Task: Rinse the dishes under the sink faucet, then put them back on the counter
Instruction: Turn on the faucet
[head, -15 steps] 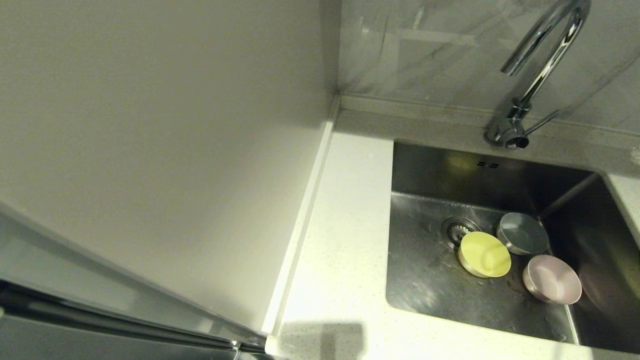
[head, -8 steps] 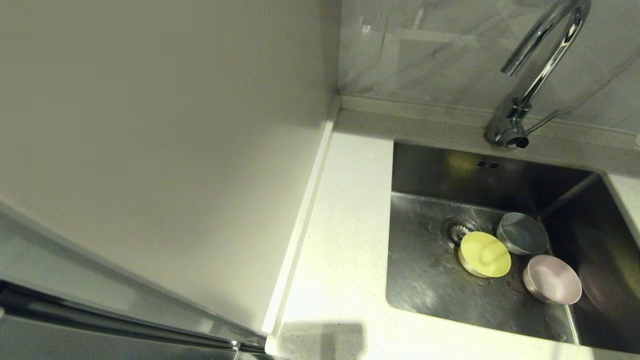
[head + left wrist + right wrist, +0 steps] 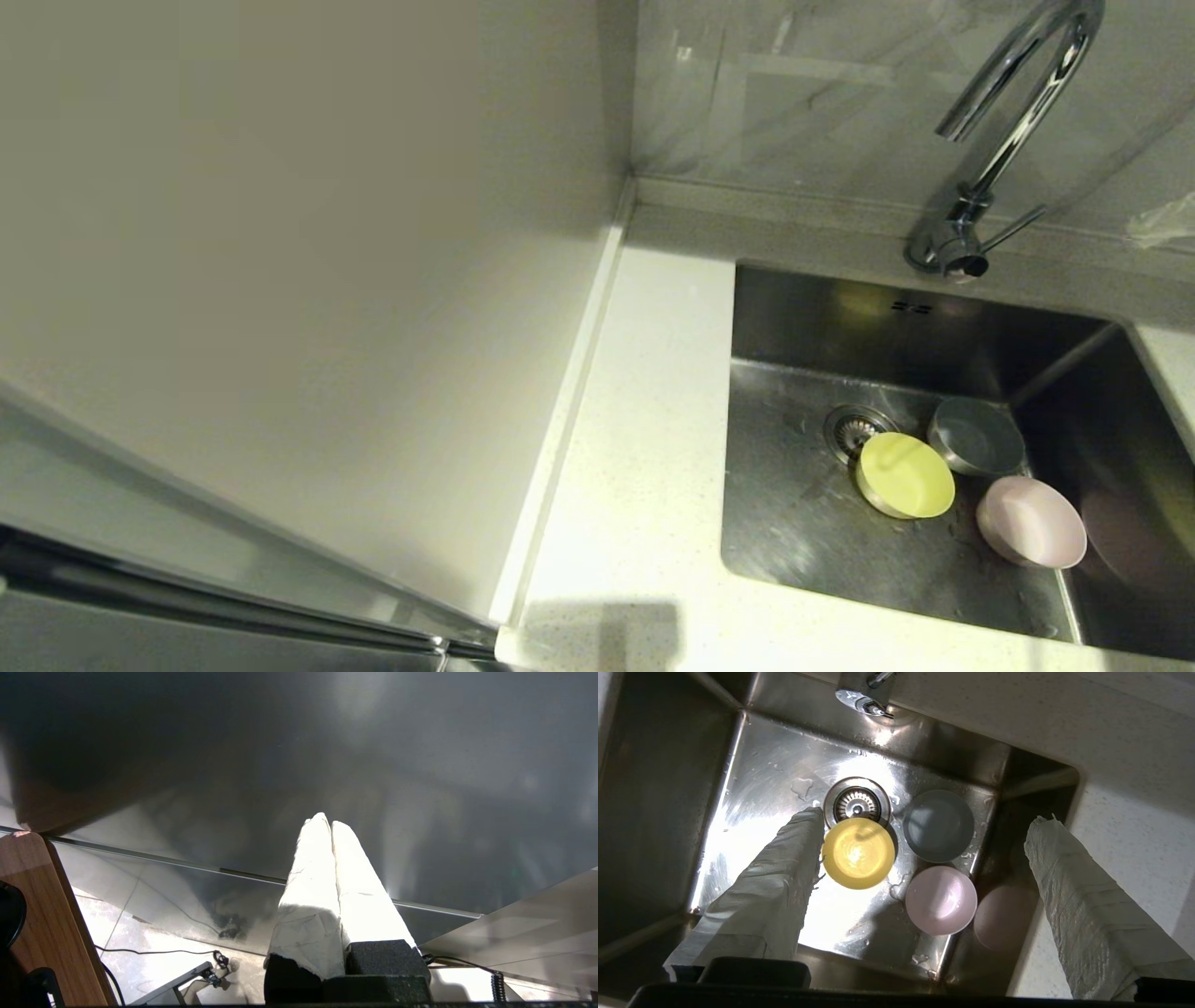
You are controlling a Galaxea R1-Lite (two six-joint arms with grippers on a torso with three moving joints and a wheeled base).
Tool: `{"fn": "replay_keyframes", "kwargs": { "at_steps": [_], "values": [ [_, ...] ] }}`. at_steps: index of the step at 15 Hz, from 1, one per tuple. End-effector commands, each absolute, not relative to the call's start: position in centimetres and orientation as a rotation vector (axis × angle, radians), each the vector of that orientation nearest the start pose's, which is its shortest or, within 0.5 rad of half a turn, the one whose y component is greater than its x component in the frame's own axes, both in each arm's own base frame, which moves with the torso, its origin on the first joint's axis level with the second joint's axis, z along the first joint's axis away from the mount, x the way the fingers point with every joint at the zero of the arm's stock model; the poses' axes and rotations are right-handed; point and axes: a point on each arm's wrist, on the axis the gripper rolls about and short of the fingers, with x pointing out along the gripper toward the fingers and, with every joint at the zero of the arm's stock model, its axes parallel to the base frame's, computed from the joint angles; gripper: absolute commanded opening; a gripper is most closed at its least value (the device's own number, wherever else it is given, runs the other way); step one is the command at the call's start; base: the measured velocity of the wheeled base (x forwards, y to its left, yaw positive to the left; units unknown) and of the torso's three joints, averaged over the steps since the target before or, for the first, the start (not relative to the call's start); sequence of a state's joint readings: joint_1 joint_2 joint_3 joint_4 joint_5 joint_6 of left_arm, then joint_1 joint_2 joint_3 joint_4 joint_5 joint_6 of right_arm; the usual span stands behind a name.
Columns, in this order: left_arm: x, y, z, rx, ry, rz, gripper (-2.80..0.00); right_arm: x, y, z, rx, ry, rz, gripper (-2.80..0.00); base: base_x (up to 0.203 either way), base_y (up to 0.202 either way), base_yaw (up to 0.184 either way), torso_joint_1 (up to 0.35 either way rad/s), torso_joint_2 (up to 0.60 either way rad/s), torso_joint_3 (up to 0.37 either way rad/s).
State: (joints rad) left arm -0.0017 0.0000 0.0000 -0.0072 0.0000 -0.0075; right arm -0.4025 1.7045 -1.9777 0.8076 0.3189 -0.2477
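Observation:
Three small bowls sit on the floor of the steel sink [image 3: 794,532]. The yellow-green bowl [image 3: 906,474] [image 3: 858,853] lies against the drain [image 3: 851,427]. Right of it is the grey-blue bowl [image 3: 976,436] [image 3: 938,826], with the pink bowl [image 3: 1032,521] [image 3: 941,900] nearer me. The chrome faucet [image 3: 1013,103] arches over the sink's back edge. My right gripper [image 3: 927,816] hangs open high above the bowls, holding nothing. One of its wrapped fingertips [image 3: 1162,222] shows at the head view's right edge. My left gripper [image 3: 327,821] is shut and empty, parked low beside a grey panel.
The white speckled counter [image 3: 644,420] runs along the sink's left and front, with a raised edge strip [image 3: 569,392] against an off-white wall panel [image 3: 280,280]. Water drops lie on the sink floor. The faucet's side lever [image 3: 1013,227] points right.
The wrapped fingertip at the head view's right edge has risen and come further into view. The three bowls have not moved.

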Motion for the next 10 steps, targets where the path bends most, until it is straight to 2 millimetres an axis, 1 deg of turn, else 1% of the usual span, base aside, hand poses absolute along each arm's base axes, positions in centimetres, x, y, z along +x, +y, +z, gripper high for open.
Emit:
{"fn": "replay_keyframes", "kwargs": {
  "at_steps": [1,3,7,10],
  "values": [
    [-2.26,0.0,7.54,-0.008,-0.005,-0.002,-2.8,26.15,-10.0,36.16,-0.052,0.521,-0.015,0.0,0.0,0.0,0.0,0.0,0.0,0.0],
    [-2.26,0.01,7.54,-0.008,-0.005,0.0,-2.8,26.51,-10.25,36.35,-0.057,0.498,-0.065,0.0,0.0,0.0,0.0,0.0,0.0,0.0],
    [-2.26,0.0,7.54,-0.008,-0.005,-0.002,-2.8,26.89,-10.51,36.15,-0.061,0.501,-0.09,0.0,0.0,0.0,0.0,0.0,0.0,0.0],
    [-2.26,0.0,7.54,-0.008,-0.005,-0.002,-2.8,26.73,-10.46,35.99,-0.058,0.522,-0.097,0.0,0.0,0.0,0.0,0.0,0.0,0.0]
  ]
}}
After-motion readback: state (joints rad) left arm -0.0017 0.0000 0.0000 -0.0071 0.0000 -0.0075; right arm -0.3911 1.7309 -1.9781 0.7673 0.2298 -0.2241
